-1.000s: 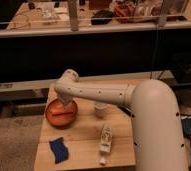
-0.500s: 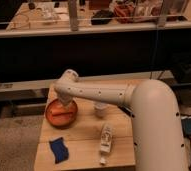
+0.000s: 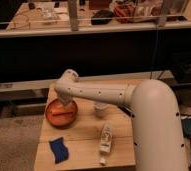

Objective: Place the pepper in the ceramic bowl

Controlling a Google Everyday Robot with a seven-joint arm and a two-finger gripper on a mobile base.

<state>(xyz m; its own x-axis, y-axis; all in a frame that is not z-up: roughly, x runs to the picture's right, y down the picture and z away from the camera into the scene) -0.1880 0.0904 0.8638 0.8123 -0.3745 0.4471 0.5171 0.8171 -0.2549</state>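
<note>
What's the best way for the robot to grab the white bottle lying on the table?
Probably from above, pinching the white bottle across its narrow middle: it lies flat on its side with both long sides free. The gripper hangs over the bowl.

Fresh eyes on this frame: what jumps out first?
The big white arm sweeps in from the lower right across the wooden table. Its gripper hangs just over the red-orange bowl at the table's far left. A bright orange pepper lies in that bowl. Nearer the front, a white bottle lies on its side, with a blue cloth to its left.
</note>
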